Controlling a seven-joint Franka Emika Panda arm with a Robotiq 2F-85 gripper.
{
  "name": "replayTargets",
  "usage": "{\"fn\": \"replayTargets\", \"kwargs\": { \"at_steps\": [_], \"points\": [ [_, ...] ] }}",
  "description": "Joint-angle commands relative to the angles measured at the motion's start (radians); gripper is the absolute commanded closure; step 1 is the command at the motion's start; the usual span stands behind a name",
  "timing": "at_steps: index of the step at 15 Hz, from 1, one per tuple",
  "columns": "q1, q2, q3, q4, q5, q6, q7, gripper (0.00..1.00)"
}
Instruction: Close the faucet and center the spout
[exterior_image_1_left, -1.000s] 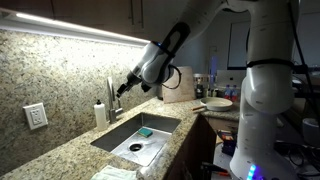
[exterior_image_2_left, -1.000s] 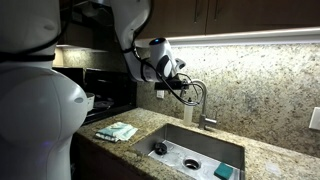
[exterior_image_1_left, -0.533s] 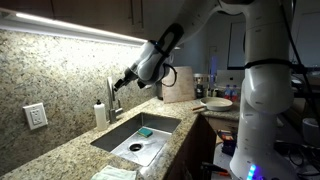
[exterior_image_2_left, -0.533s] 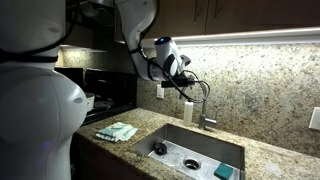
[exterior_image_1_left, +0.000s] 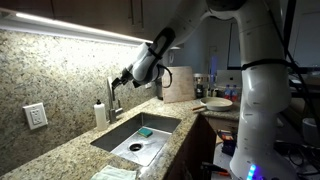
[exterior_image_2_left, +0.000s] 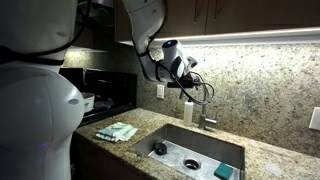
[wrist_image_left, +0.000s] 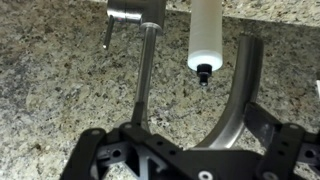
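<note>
The chrome faucet stands behind the sink in both exterior views. In the wrist view its base and small lever handle are at the top, and the straight neck runs down. The curved spout arcs down between my fingers, close against the finger at the right. My gripper is open around the spout's arch, at the top of the tap in both exterior views. No water stream is visible.
A white soap dispenser stands next to the faucet. The steel sink holds a blue sponge. A cloth lies on the granite counter. A cutting board leans behind the arm.
My gripper has moved in toward the faucet and slightly up, reaching the arch of the spout. The faucet itself looks much the same.
</note>
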Motion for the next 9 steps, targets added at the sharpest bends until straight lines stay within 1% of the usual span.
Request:
{"fn": "replayTargets", "kwargs": {
  "at_steps": [1,2,6,8,9],
  "points": [
    [-0.082,0.019,0.052,0.026,0.012,-0.013,0.052,0.00],
    [-0.107,0.015,0.070,0.022,0.011,-0.018,0.069,0.00],
    [-0.174,0.006,0.085,0.018,0.014,-0.029,0.109,0.00],
    [-0.196,0.002,0.089,0.018,0.012,-0.033,0.119,0.00],
    [-0.210,0.003,0.102,0.018,0.007,-0.035,0.124,0.00]
  ]
}}
